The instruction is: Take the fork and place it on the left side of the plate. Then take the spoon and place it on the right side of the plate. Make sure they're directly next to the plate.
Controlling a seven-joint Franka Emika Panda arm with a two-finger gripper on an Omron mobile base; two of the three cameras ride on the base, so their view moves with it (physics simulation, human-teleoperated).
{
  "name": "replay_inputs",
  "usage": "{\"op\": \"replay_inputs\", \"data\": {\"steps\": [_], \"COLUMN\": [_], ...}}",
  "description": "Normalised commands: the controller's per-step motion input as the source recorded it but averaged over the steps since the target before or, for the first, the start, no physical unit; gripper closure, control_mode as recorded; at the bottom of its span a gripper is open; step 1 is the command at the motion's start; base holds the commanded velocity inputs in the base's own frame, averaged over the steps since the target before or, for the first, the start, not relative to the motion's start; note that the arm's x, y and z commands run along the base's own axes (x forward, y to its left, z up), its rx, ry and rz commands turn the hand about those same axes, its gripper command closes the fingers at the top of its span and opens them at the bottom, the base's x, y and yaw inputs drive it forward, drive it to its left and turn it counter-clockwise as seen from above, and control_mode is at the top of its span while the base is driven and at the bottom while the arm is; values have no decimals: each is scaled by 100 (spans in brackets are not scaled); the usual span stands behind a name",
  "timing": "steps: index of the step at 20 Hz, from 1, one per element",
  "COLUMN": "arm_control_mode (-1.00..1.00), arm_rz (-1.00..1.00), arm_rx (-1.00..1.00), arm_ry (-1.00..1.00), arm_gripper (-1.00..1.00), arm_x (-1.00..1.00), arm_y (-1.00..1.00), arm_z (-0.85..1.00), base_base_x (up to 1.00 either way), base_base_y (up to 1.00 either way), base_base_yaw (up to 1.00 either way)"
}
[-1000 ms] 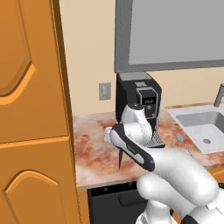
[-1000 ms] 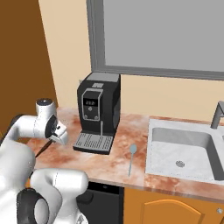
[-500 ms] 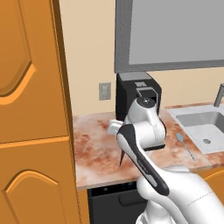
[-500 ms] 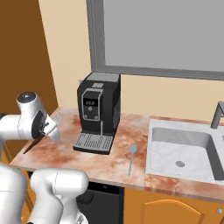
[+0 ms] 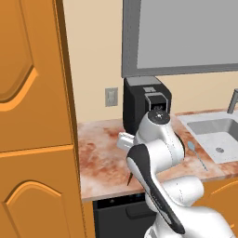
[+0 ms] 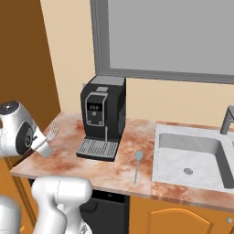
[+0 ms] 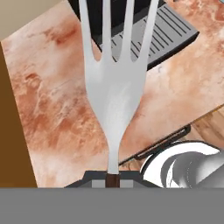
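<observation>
You have one mottled reddish-brown stone counter (image 6: 64,153), one tall orange-brown wooden cabinet (image 5: 32,116) at its left end, one white stone-like sink basin (image 6: 192,157) set into its right part, and one black boxy coffee machine (image 6: 103,116) standing at the back with its ribbed drip tray (image 6: 97,149) in front. You have one small fork with silver tines and a slim dark brown handle (image 7: 114,70) and one slim all-silvery metal spoon (image 6: 137,164). The spoon lies flat on the counter between the drip tray and the sink, bowl toward the wall, apart from both. The white arm is folded close over the counter's left part, its wrist turned so the two-finger gripper (image 6: 45,145) sits in front of the cabinet side, left of the coffee machine. The gripper is pinching the fork at the top of its dark brown handle; the tines point away from the hand, up over the counter toward the drip tray, and the fork is lifted clear of the surface.
</observation>
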Motion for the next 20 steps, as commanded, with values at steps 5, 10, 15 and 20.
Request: {"op": "replay_inputs", "data": {"steps": [5, 10, 15, 20], "arm_control_mode": [-100, 100, 100, 100], "arm_rz": [-6, 0, 0, 0], "arm_rx": [0, 0, 0, 0], "arm_ry": [-13, 0, 0, 0], "arm_gripper": [100, 100, 100, 100], "arm_x": [-56, -8, 0, 0], "arm_y": [-13, -4, 0, 0], "arm_z": [-2, -1, 0, 0], "base_base_x": [0, 0, -8, -57], "base_base_y": [0, 0, 0, 5], "base_base_yaw": [0, 0, -1, -33]}}
